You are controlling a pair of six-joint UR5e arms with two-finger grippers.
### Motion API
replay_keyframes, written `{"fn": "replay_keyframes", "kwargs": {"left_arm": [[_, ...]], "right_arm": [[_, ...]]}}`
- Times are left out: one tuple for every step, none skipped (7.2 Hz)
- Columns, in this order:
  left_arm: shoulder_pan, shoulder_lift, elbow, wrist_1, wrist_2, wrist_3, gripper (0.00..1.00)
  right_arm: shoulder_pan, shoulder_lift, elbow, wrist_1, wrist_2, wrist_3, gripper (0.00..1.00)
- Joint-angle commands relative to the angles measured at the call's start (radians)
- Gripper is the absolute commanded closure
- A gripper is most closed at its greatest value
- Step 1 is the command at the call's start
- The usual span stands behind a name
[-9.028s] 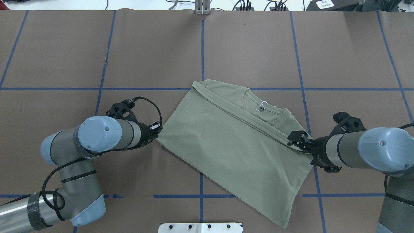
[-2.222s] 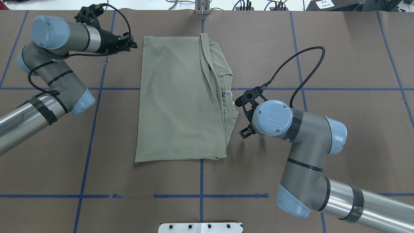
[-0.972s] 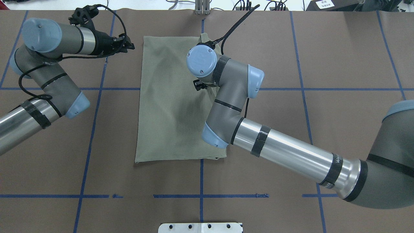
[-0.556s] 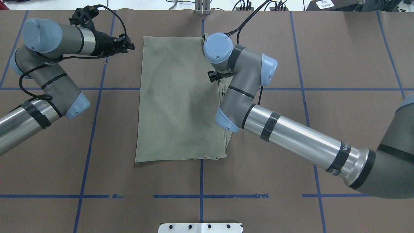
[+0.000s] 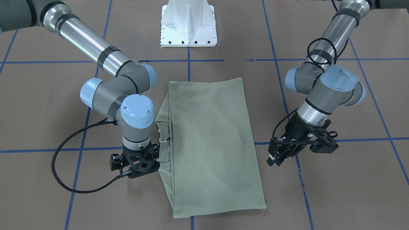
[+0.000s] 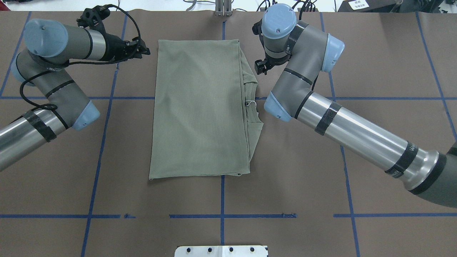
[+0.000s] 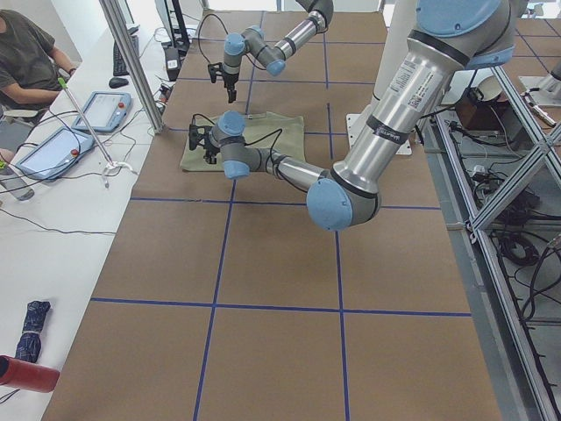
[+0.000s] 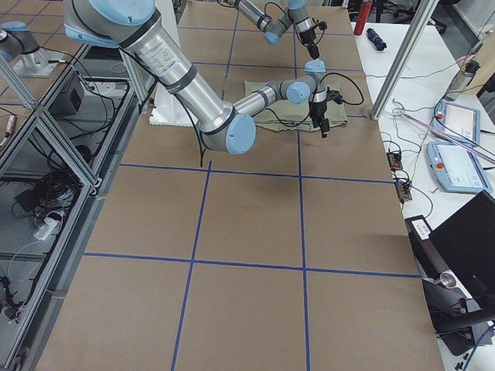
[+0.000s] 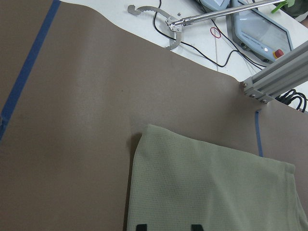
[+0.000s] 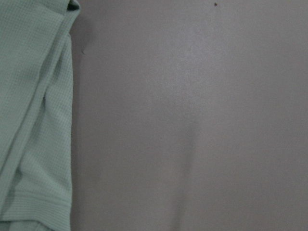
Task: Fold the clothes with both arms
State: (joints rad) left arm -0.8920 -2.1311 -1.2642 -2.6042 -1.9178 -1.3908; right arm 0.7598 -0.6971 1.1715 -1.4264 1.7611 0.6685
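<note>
Overhead exterior, one folded shirt [image 6: 200, 107], left gripper [image 6: 145, 52] seemingly released, right gripper [image 6: 260, 68] unclear.

the right gripper [image 5: 136, 164], at lower left, hides its fingers beneath itself; the left gripper [image 9: 167, 227] shows only fingertips [image 9: 140, 226], cut by the bottom edge

Brown tabletop [image 6: 375, 53] gridded with blue tape lines [image 6: 222, 216]; white pedestal base [image 5: 188, 22] at one long edge; two touchscreen pendants [image 7: 53, 151] beyond the opposite edge.
</note>
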Motion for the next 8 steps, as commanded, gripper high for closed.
{"fn": "replay_keyframes", "kwargs": {"left_arm": [[0.002,0.037,-0.068,-0.001,-0.01,-0.036,0.58],[0.005,0.081,-0.128,-0.001,-0.012,-0.04,0.58],[0.005,0.1,-0.156,0.001,-0.027,-0.054,0.58],[0.004,0.1,-0.158,0.001,-0.032,-0.056,0.58],[0.004,0.106,-0.156,-0.001,-0.032,-0.056,0.57],[0.005,0.109,-0.158,-0.001,-0.032,-0.056,0.57],[0.005,0.109,-0.156,-0.001,-0.032,-0.056,0.57],[0.007,0.109,-0.156,-0.001,-0.032,-0.056,0.57]], "right_arm": [[-0.095,-0.098,0.206,-0.002,0.001,0.328,0.0],[-0.161,-0.148,0.315,-0.005,-0.012,0.482,0.0],[-0.221,-0.178,0.391,-0.005,-0.049,0.707,0.0],[-0.326,-0.211,0.449,-0.005,-0.174,0.96,0.0],[-0.42,-0.223,0.494,-0.006,-0.316,1.149,0.0],[-0.459,-0.27,0.531,-0.005,-0.342,1.3,0.01],[-0.473,-0.291,0.557,-0.006,-0.344,1.38,0.03],[-0.493,-0.306,0.565,-0.008,-0.345,1.419,0.06]]}}
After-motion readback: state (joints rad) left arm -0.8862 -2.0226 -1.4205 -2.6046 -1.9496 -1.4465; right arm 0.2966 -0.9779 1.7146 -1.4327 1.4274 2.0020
